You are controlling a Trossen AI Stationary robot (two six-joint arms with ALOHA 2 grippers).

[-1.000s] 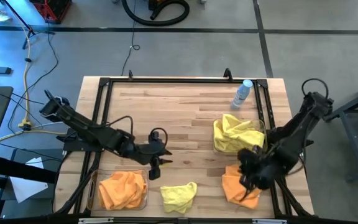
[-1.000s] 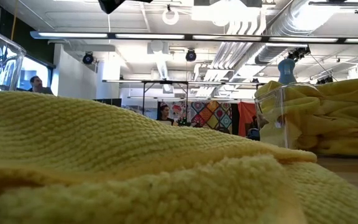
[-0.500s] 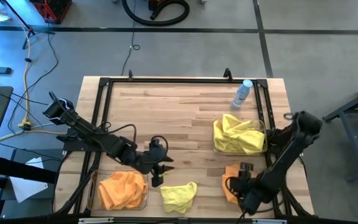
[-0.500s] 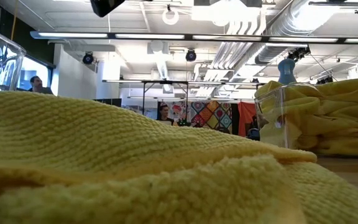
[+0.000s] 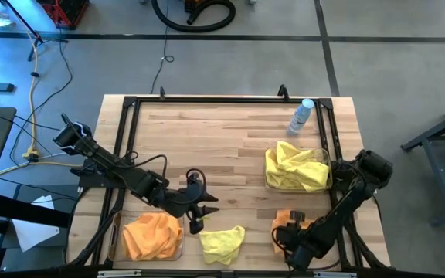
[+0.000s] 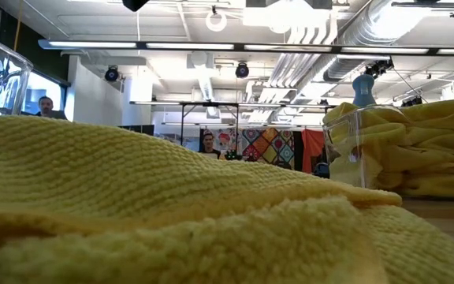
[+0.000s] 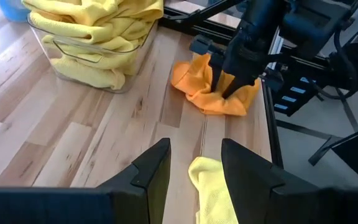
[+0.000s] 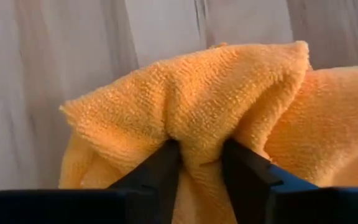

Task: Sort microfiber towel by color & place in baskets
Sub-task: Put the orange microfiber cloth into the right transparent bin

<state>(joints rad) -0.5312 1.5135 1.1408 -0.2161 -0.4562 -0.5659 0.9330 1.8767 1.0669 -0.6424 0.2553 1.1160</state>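
A loose yellow towel (image 5: pixel 222 242) lies flat near the table's near edge and fills the low view's foreground (image 6: pixel 172 213). My left gripper (image 5: pixel 195 215) (image 7: pixel 196 150) hangs part open well above the table, touching nothing. An orange towel (image 5: pixel 283 220) (image 7: pixel 211 98) lies crumpled at the near right, with my right gripper (image 5: pixel 292 234) (image 8: pixel 201 149) closing on it. The left basket (image 5: pixel 117 241) holds orange towels. The right basket (image 5: pixel 269 184) (image 7: pixel 86 62) holds yellow towels. My right gripper has a raised fold of the orange towel (image 8: pixel 194 127) between its two part-open fingers (image 8: pixel 163 165), not yet pinched. It comes from above, pointing down, as the left wrist view shows (image 7: pixel 229 84). The rest of the towel lies on the table (image 7: pixel 197 102).
A small clear bottle with a blue cap (image 5: pixel 302 116) stands at the far right, behind the right basket. A black frame rail (image 5: pixel 207 100) runs around the table. Bare wood (image 5: pixel 207 139) spans the far and middle part. People show in the room beyond (image 6: pixel 207 143).
My right gripper has moved toward the near edge and down onto the orange towel, its arm folding in over the cloth. My left gripper has shifted a little toward the near edge, closer to the loose yellow towel. The towels lie where they were.
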